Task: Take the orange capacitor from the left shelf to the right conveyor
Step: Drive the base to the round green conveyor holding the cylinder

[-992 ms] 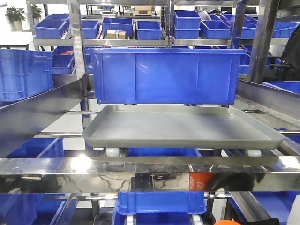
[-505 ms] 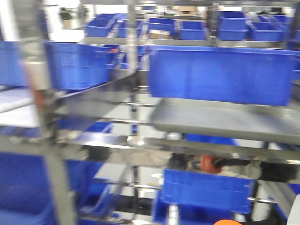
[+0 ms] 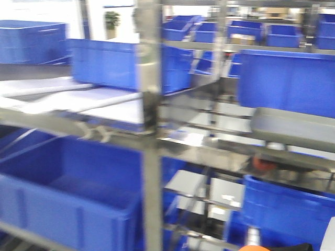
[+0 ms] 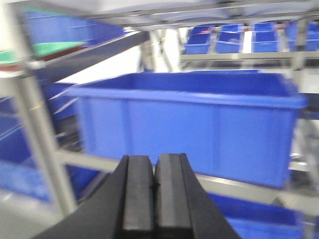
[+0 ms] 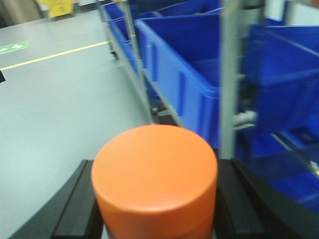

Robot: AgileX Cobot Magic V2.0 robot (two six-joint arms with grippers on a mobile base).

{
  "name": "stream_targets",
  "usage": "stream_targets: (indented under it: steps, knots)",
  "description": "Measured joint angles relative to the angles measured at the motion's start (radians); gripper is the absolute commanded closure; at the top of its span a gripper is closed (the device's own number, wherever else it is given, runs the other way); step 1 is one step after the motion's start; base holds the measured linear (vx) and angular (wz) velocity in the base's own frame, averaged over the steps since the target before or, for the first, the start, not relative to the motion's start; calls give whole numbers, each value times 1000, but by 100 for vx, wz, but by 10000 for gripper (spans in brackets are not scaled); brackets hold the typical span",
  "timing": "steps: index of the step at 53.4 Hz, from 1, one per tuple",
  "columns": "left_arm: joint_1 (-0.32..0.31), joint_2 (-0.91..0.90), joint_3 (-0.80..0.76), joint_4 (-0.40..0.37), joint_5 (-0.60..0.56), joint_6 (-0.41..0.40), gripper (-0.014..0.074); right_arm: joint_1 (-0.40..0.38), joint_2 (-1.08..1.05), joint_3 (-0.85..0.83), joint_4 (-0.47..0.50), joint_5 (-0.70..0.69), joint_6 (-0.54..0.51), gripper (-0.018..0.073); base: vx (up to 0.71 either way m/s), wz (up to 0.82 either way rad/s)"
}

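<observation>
Orange capacitor point(image 5: 154, 174) sits between the right fingers point(image 5: 75, 206). They press on its two sides and are open only as wide as the cylinder, and its top stands above them. It is off the shelf point(image 3: 151, 104), low beside the blue bins point(image 5: 189, 74). The step in hand seems to be the carry to the conveyor, which no view shows. To do it well, the grip should be firm and the cylinder upright, clear of the steel posts point(image 5: 230, 79). The left fingers point(image 4: 137, 194) are closed together and hold nothing.

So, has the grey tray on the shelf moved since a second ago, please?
No. The grey tray still sits under the same blue bin; both slid right in the front view together, so the camera turned.
</observation>
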Motion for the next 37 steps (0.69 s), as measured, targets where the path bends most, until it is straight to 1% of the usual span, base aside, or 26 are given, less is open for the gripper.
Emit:
stream_targets:
  steps: [18,37]
  knots:
    - [0,0,0,0,0,0,602,0,0,0,0,0,0,226,-10,51]
    - [0,0,0,0,0,0,602,0,0,0,1,0,0,226,-10,60]
